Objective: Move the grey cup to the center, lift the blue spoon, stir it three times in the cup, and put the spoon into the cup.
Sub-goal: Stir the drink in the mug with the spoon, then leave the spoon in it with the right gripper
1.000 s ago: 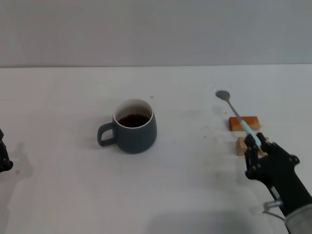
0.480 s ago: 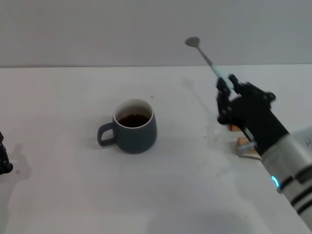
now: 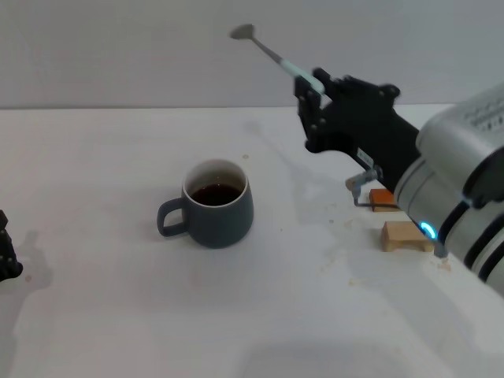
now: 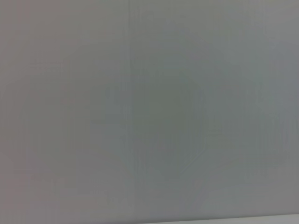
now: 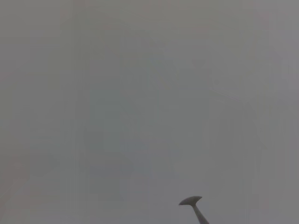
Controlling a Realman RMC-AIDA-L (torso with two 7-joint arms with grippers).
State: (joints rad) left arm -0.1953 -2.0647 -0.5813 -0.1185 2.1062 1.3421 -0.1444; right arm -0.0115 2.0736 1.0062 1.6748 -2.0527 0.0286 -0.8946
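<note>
Spoon in the air, on its way to the cup.

The blue spoon [image 3: 277, 53] is pinched by its pale handle in the right gripper [image 3: 313, 88], bowl end tilted up and away toward 10 o'clock; a second ago it lay across the wooden blocks [image 3: 398, 223] at 3 o'clock of the grey cup [image 3: 214, 205], so the lift is done and the carry leftward is under way. The cup sits mid-table, handle at 9 o'clock, dark liquid inside. Stirring looks to be next, once the spoon is tipped bowl-down. The left gripper [image 3: 6, 256] is parked at far 9 o'clock, its fingers impossible to judge.
</note>
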